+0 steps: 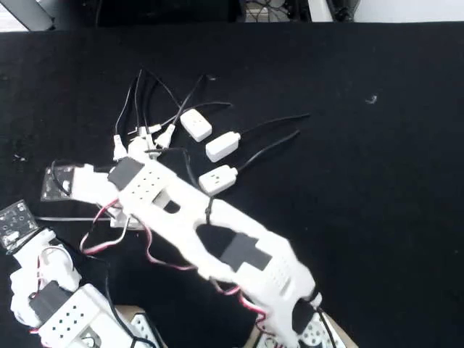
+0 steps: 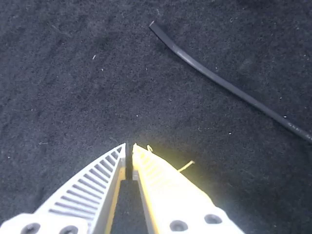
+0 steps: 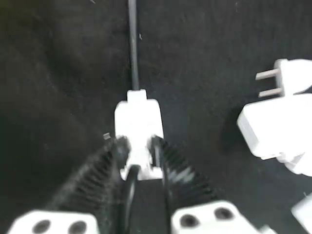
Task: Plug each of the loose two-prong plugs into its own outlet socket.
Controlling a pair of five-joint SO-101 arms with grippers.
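cable (image 2: 234,90) cut off, plug (image 3: 292,75) cropped

Overhead from above; wrist views close-up.

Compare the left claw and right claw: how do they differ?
The left claw is shut and empty; the right claw is shut on a white connector. The left claw has a black cable nearby; the right claw has a two-prong plug nearby. Both are over the black table.

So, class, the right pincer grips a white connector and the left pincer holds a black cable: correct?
No. The left wrist view shows the left pincer shut on nothing, the black cable lying apart on the table. The right pincer does grip the white connector.
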